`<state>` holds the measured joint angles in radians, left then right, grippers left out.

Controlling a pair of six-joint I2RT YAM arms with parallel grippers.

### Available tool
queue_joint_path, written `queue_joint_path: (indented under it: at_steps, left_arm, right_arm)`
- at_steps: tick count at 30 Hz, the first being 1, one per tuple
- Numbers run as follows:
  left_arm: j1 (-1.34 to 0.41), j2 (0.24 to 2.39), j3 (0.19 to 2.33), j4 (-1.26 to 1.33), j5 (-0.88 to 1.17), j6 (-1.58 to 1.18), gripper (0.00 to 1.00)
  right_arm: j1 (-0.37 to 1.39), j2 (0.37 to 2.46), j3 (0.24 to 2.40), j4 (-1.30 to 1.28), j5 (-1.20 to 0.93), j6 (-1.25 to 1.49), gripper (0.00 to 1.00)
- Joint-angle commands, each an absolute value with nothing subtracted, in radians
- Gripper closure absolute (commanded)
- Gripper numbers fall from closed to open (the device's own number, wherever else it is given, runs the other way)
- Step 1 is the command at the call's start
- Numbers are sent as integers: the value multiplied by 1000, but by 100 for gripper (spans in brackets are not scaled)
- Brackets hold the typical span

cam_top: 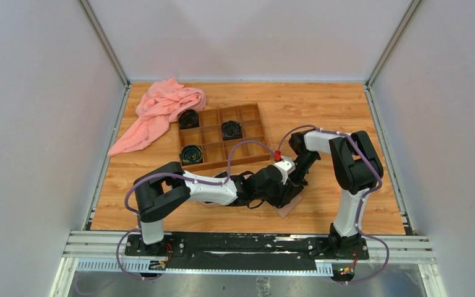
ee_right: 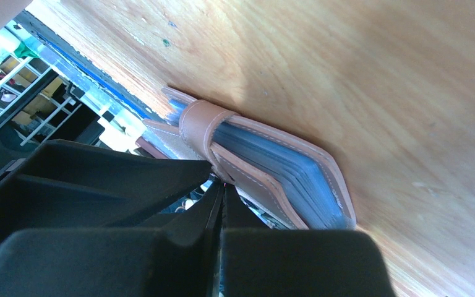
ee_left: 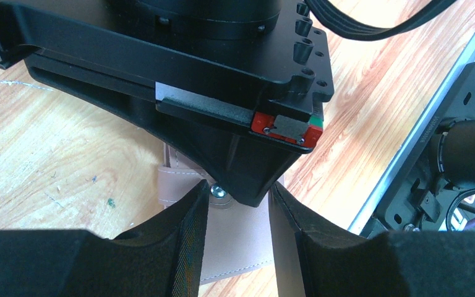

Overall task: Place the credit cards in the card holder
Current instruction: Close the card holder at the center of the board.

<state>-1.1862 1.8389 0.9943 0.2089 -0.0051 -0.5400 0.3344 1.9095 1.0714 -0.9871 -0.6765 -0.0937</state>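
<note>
Lying just near-side of the wooden box [cam_top: 210, 164], the card holder [ee_right: 272, 167] sits beneath the right gripper [ee_right: 222, 185], fully closed with tips at its strap [ee_right: 201, 120], and the left gripper [ee_left: 238, 189], partly open, clasping nothing.

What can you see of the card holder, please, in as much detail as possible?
The card holder is a small tan, leather-look wallet with pale stitching along its edges and a strap bearing a metal snap. Pale blue sleeves show between its slightly parted covers. It lies flat on the wooden table. The shut right gripper has its tip at the strap, and the left gripper, jaws apart, sits over it.
</note>
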Motion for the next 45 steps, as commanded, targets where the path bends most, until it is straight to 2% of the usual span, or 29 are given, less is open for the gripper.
queue_joint_path:
  at_steps: [1,11,20,25,29,32,33,34,36,38,44,45]
  left_arm:
    - [-1191,1875,950,93,3,-555,59]
    - [-1186,1876,939,103,5,-555,58]
    - [-1182,1871,933,110,11,-558,57]
    - [-1180,1868,931,112,15,-557,57]
    - [-1180,1866,928,112,15,-557,57]
    - [-1178,1862,925,114,14,-556,57]
    - [-1178,1862,925,113,15,-555,57]
    - [-1178,1861,925,115,16,-554,57]
    - [-1178,1861,925,115,17,-554,57]
    - [-1178,1859,923,114,18,-552,57]
    - [-1177,1857,923,117,17,-551,57]
    - [-1177,1860,924,117,19,-551,57]
  right_arm:
    - [325,1902,1060,-735,-647,-174,100]
    - [277,1784,1081,-827,-722,-362,100]
    - [156,1744,1144,-954,-801,-573,100]
    - [99,1621,1150,-925,-798,-635,99]
    - [94,1432,1064,-770,-806,-661,97]
    - [90,1320,966,-622,-812,-618,58]
    - [89,1327,950,-618,-857,-620,55]
    - [90,1351,957,-635,-891,-619,57]
    - [94,1420,997,-707,-936,-646,67]
    - [108,1461,1003,-716,-888,-655,67]
    - [139,1545,984,-824,-843,-809,51]
    - [145,1553,980,-831,-827,-823,46]
